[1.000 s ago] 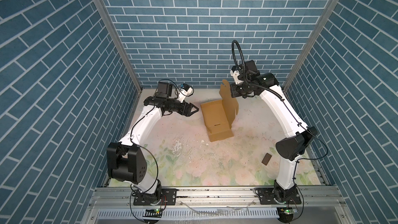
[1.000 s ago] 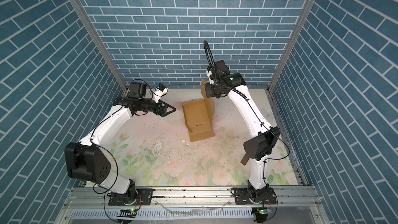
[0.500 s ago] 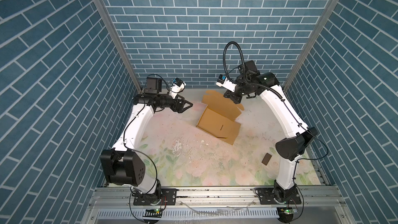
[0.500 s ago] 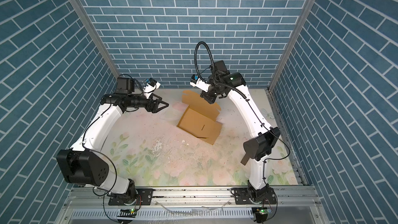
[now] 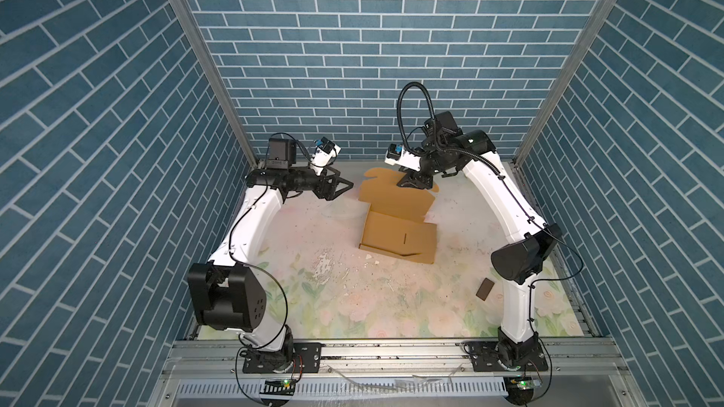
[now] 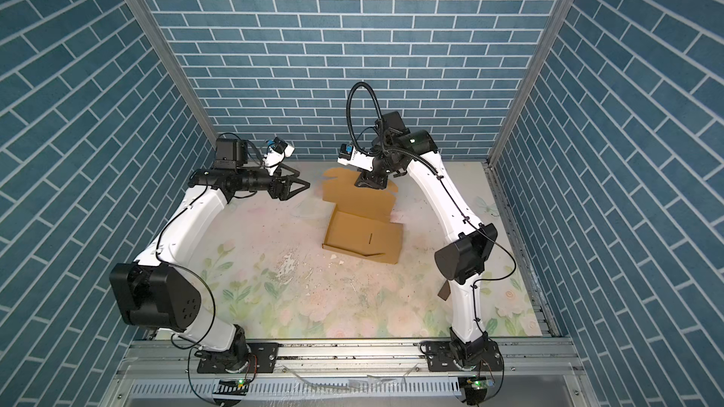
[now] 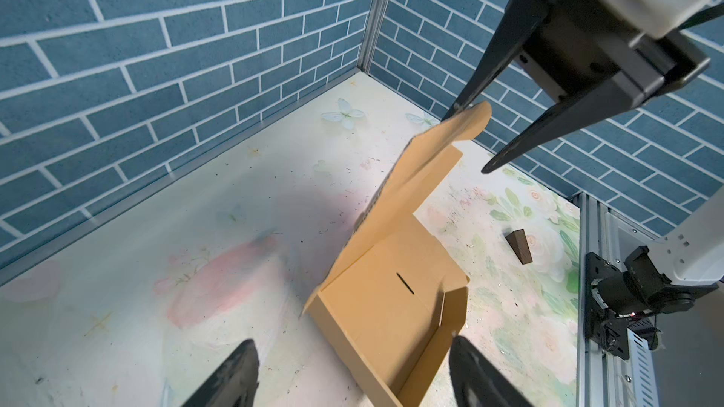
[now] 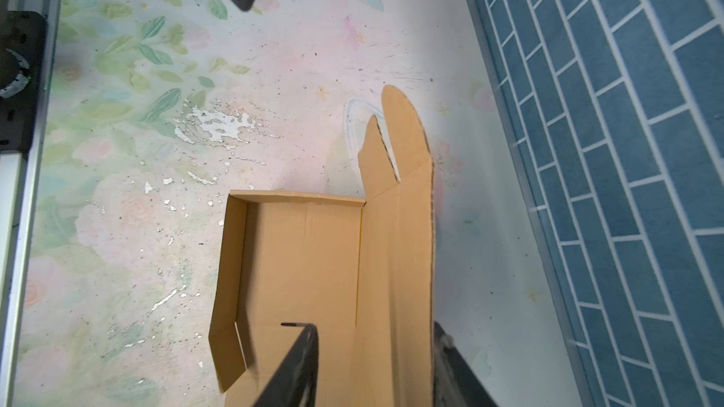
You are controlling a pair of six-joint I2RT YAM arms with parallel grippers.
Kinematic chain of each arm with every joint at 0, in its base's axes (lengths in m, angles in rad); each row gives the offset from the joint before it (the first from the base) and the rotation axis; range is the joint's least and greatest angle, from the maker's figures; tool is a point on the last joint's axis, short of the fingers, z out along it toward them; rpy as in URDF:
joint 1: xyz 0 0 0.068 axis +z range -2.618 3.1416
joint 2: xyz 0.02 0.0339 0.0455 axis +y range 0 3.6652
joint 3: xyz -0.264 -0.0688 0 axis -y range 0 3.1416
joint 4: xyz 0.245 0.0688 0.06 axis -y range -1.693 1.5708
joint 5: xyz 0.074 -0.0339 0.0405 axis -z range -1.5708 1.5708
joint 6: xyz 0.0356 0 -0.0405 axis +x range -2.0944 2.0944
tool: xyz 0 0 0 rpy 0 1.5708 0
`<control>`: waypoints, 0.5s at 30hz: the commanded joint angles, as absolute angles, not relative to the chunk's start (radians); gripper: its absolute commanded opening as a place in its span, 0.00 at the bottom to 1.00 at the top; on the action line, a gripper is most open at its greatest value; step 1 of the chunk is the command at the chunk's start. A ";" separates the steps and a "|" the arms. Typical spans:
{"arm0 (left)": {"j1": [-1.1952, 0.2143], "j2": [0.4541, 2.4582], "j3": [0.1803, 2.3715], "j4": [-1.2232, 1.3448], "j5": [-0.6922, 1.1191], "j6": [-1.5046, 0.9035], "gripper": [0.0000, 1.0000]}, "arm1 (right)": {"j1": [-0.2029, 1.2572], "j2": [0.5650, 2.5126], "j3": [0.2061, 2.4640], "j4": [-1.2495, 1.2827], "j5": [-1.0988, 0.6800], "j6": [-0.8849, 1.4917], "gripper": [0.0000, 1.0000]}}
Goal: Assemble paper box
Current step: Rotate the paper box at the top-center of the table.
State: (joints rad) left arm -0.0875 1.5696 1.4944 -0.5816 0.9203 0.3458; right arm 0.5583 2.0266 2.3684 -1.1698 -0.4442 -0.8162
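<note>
Light, floppy and crease-prone, the paper box (image 5: 399, 234) likely wants a pinch at its raised far lid edge, which the spread right fingers (image 7: 548, 129) straddle; left fingers (image 7: 235, 377) spread, empty

The paper box (image 5: 395, 234) is plain tan-brown, unprinted. The table cover (image 5: 352, 307) is cream with faded pink roses and green leaves. The walls (image 5: 352, 52) carry blue bricks with white mortar lines. The small chip (image 5: 485, 288) is dark brown. The left arm (image 5: 256, 221) and right arm (image 5: 505, 197) are white with black joints.
</note>
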 commanded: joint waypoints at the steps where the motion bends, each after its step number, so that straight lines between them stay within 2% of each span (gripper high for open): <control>1: -0.092 1.564 1.467 -0.556 0.931 0.346 0.78 | 0.560 1.929 2.316 -1.103 -0.399 -0.746 0.47; 5: -0.091 1.584 1.453 -0.531 0.919 0.325 0.79 | 0.532 1.766 2.050 -0.909 -0.394 -0.637 0.48; 8: -0.092 1.599 1.451 -0.533 0.944 0.324 0.79 | 0.514 1.684 1.881 -0.725 -0.463 -0.573 0.55; 15: -0.121 1.613 1.451 -0.545 0.942 0.372 0.78 | 0.515 1.791 2.000 -0.801 -0.434 -0.559 0.56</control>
